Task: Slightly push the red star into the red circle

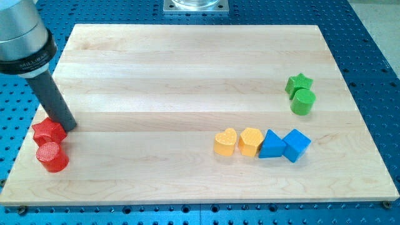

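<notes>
The red star (48, 131) lies near the board's left edge, low in the view. The red circle (52, 157) sits just below it, touching or nearly touching it. My tip (67, 125) is at the end of the dark rod that comes down from the view's top left. It rests right against the star's upper right side.
A green star (299, 82) and a green circle (303, 102) sit together at the view's right. Lower right of centre is a row: a yellow heart (225, 142), a yellow block (250, 141), a blue triangle (272, 145) and a blue cube (296, 145). The wooden board (187, 62) lies on a blue perforated table.
</notes>
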Motion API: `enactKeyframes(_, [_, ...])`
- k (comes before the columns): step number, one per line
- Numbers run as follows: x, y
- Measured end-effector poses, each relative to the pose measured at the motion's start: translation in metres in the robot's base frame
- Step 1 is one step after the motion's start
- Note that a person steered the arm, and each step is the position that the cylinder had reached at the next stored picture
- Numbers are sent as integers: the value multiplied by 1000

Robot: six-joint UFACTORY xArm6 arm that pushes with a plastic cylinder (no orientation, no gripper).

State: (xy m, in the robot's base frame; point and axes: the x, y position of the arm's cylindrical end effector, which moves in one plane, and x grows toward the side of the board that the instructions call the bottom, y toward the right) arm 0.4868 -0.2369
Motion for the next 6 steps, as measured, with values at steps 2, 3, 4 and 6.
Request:
enactKeyframes(2, [-18, -64])
enactKeyframes(3, [10, -27])
enactKeyframes(4, [18, -10])
enactKeyframes(6, [-32, 65])
